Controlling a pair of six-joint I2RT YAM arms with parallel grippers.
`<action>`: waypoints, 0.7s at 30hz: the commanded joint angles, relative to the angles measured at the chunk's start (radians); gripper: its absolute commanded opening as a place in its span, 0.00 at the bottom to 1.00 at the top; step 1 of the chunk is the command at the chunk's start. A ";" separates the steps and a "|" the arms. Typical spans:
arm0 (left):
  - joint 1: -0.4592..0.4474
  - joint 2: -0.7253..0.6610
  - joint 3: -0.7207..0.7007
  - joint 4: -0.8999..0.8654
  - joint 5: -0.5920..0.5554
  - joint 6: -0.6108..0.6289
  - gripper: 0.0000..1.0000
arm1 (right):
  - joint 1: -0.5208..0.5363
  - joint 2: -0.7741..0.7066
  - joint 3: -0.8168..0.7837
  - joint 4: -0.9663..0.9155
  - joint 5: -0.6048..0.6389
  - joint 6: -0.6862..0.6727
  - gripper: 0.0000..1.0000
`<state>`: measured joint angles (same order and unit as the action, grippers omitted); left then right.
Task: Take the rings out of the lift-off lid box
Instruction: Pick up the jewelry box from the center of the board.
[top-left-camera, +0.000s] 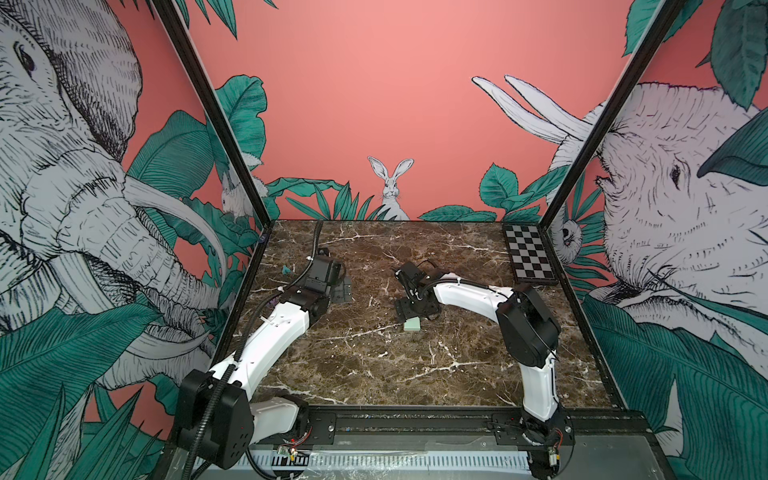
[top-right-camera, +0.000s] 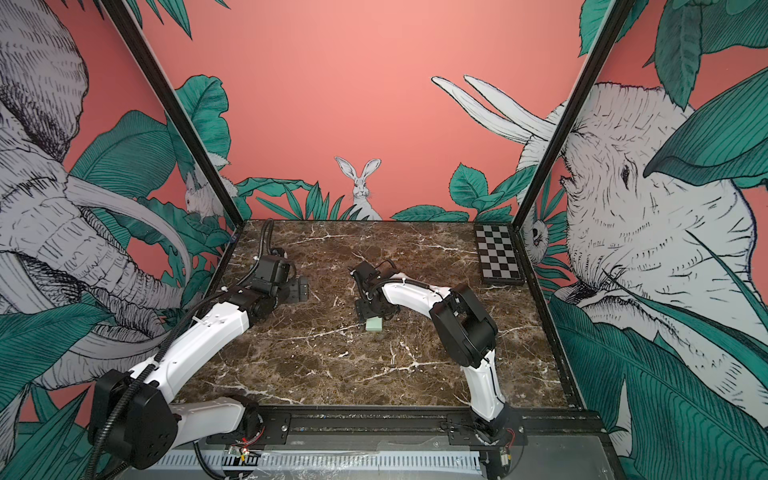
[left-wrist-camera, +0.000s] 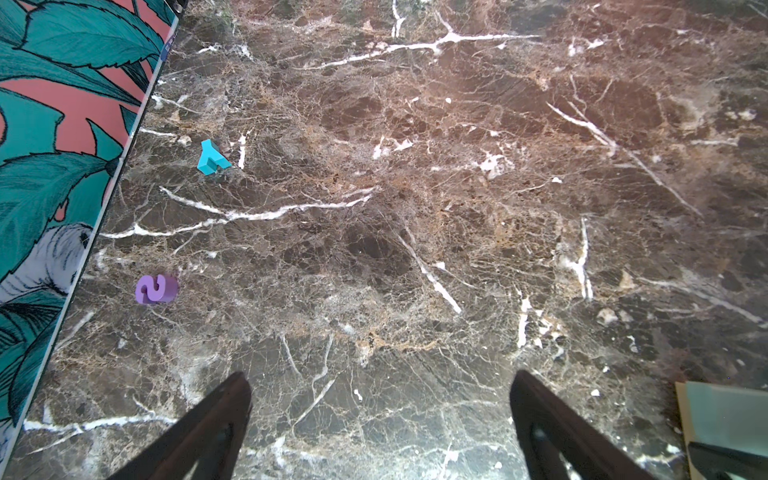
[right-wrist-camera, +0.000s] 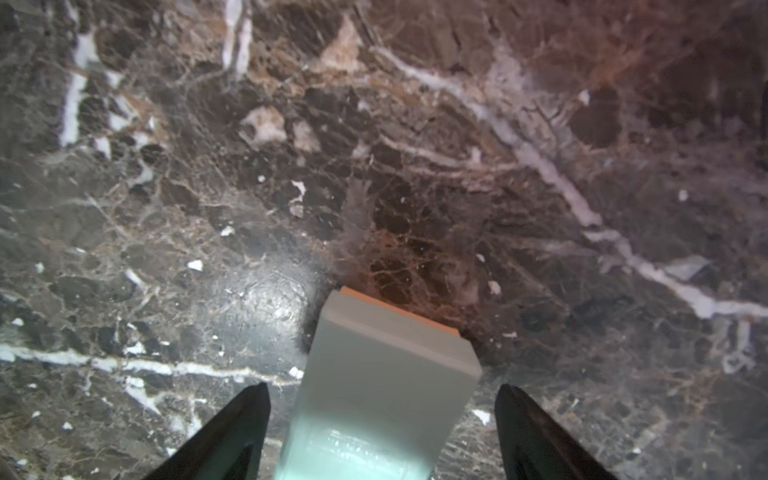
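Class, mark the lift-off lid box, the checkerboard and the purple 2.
lift-off lid box (right-wrist-camera: 384, 390), right wrist view, lid top.
checkerboard (top-left-camera: 528, 254), in a top view, centre.
purple 2 (left-wrist-camera: 156, 289), left wrist view, top face.

mint-green box (right-wrist-camera: 386, 374), brown white-veined table (top-left-camera: 374, 365)

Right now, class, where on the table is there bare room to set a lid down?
Free: the near stretch before the box; the far middle beside the checkerboard. Crowded: around the box at the right hand; the teal piece and purple piece by the left wall.
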<state>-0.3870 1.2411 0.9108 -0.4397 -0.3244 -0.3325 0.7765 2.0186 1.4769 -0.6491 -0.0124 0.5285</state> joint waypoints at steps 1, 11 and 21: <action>-0.006 0.003 -0.016 0.013 0.001 -0.014 0.99 | -0.009 0.002 0.006 0.019 -0.010 0.025 0.84; -0.006 0.006 -0.022 0.015 0.005 -0.010 0.99 | -0.011 0.011 0.020 0.000 -0.035 0.031 0.75; -0.006 -0.009 -0.033 0.013 0.007 -0.011 0.99 | -0.011 0.011 0.010 -0.004 -0.048 0.041 0.73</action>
<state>-0.3878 1.2491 0.8940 -0.4343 -0.3138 -0.3317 0.7692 2.0186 1.4769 -0.6327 -0.0528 0.5514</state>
